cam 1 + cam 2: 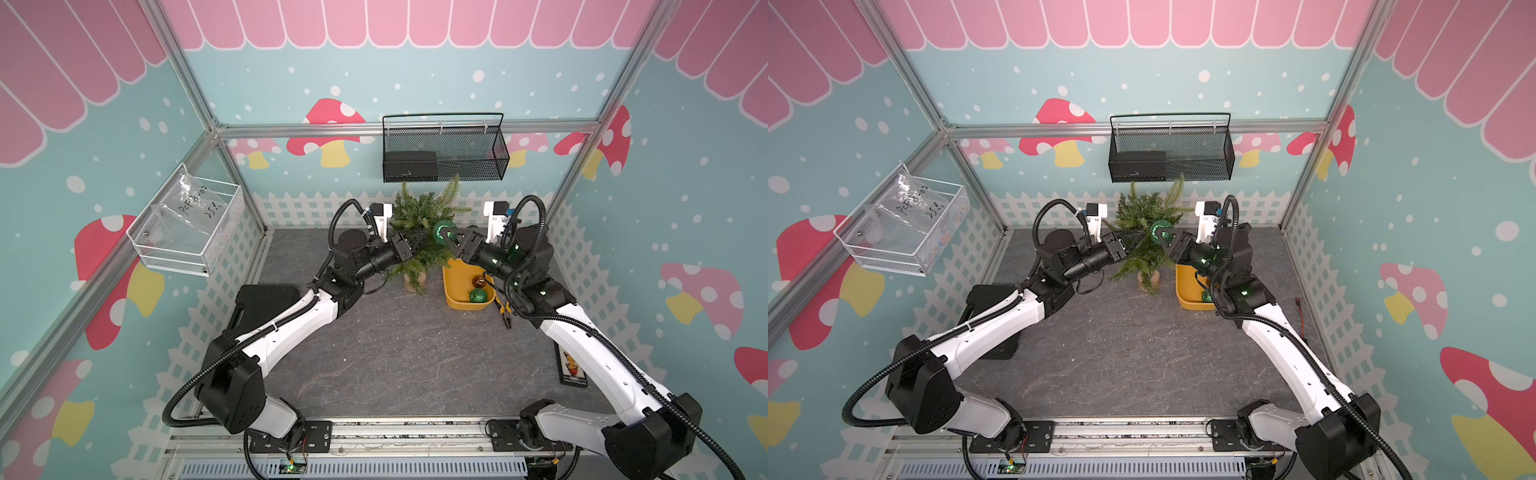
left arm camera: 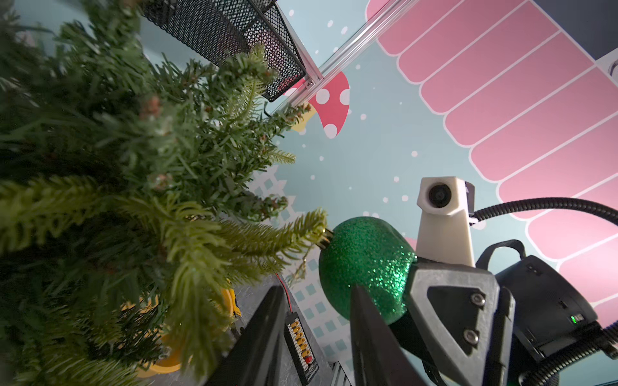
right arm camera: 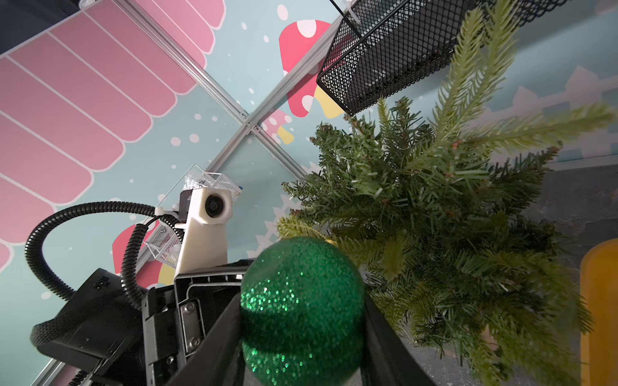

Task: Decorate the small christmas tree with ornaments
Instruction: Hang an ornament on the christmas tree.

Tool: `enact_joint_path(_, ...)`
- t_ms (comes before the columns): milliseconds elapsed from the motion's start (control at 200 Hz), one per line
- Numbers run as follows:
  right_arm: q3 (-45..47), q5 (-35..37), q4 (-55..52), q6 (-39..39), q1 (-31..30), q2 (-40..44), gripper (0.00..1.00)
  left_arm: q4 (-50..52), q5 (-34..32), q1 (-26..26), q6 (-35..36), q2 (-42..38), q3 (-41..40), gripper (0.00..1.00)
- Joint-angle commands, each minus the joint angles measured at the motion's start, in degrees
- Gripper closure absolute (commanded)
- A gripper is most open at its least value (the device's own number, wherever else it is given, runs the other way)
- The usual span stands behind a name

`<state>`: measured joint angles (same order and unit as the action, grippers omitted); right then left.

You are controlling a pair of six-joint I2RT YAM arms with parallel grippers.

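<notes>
- Right wrist view: the right gripper (image 3: 302, 300) is clamped on a glittery green bauble (image 3: 301, 274). It holds the bauble off the table, just beside the right flank of the small christmas tree (image 3: 434, 207).
- Left wrist view — the bauble's gold cap (image 2: 326, 235) points at the tree and touches a branch tip (image 2: 311, 219). Its cap-to-bottom axis runs from foliage back toward the gripper.
- The left gripper (image 2: 317, 294) has its jaws parted, close against the tree's left side.
- In both top views the tree stands upright on its wooden base (image 1: 414, 282), trunk vertical, at the back of the grey stone-patterned table (image 1: 395, 353).
- A yellow tray (image 1: 453, 291) just beside the base holds a copper bauble (image 1: 478, 281) and a second green bauble (image 1: 478, 296).
- Teal, mushroom-printed walls surround the table — a black mesh basket (image 1: 444, 149) hangs on the back wall above the tree.
</notes>
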<state>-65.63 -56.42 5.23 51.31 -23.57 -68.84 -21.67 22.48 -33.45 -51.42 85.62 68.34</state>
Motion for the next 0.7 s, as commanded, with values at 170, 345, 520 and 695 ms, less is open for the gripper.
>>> enact_joint_path(170,2.22,-0.36,5.13,1.64,0.37,1.68,0.51,1.23,-3.53,0.46,0.71,-1.85,-1.14,0.72)
enact_joint_path(345,4.4,-0.62,6.61,2.39,0.34,1.84,0.51,1.2,-5.49,0.71,0.53,-2.61,-2.56,0.76)
enact_joint_path(520,5.85,-1.05,7.68,2.96,0.32,1.96,0.51,1.21,-5.53,0.84,0.44,-2.92,-2.53,0.76)
enact_joint_path(695,6.12,-1.56,8.43,3.18,0.32,1.95,0.51,1.52,-5.03,0.91,0.35,-2.91,-1.35,0.67)
